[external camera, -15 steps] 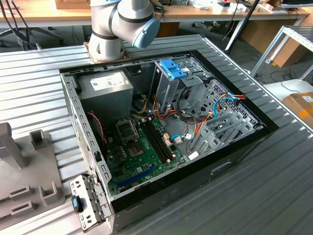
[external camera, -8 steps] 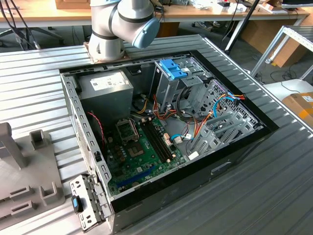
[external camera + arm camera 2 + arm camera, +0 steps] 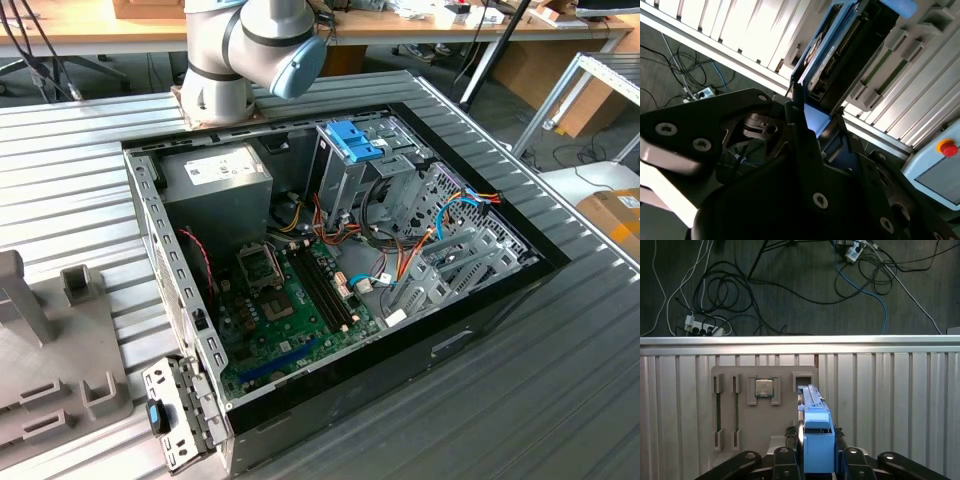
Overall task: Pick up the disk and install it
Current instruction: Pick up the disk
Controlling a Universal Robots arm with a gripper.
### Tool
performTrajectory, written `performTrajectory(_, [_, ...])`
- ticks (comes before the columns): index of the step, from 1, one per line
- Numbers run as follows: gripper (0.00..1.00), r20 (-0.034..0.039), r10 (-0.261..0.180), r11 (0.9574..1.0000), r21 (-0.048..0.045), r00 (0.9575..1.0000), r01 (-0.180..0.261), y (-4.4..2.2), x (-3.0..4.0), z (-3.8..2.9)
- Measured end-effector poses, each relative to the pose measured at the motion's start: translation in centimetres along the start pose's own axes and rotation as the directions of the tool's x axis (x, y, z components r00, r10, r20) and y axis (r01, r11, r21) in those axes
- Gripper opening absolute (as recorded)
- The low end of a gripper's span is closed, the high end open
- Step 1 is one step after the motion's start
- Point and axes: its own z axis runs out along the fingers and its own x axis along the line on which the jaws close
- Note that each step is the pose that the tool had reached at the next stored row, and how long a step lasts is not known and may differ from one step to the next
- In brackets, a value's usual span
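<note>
First wrist view shows claw (image 3: 817,441) clamping the disk (image 3: 816,412); exterior view, the case (image 3: 470,325).

The bench (image 3: 560,400) is a broad top of ribbed grey metal, its grooves running in parallel strips. An open computer case (image 3: 480,318) lies flat on it near the middle, black-walled, with its open side up. The arm's round base (image 3: 215,100) stands on the bench just beside the case's far wall. Toward the exterior view's left, apart from the case, a grey plate (image 3: 60,370) lies flat on the ribs, with blocky posts rising from it. In the first wrist view the bench (image 3: 900,405) ends at a straight pale edge, and the grey plate (image 3: 757,427) lies near that edge. It has two long narrow slots and a square recess holding a chip (image 3: 763,388).
</note>
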Motion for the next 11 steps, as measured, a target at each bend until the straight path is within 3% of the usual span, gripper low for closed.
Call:
performTrajectory(2, [0.36, 0.0, 0.0, 1.0, 0.0001, 1.0, 0.0, -0.02, -0.05, -1.39])
performTrajectory(8, [0.36, 0.0, 0.0, 1.0, 0.0, 1.0, 0.0, -0.05, -0.13, -3.25])
performTrajectory(11, [0.36, -0.0001, 0.0, 1.0, 0.0, 1.0, 0.0, -0.08, -0.18, -4.7])
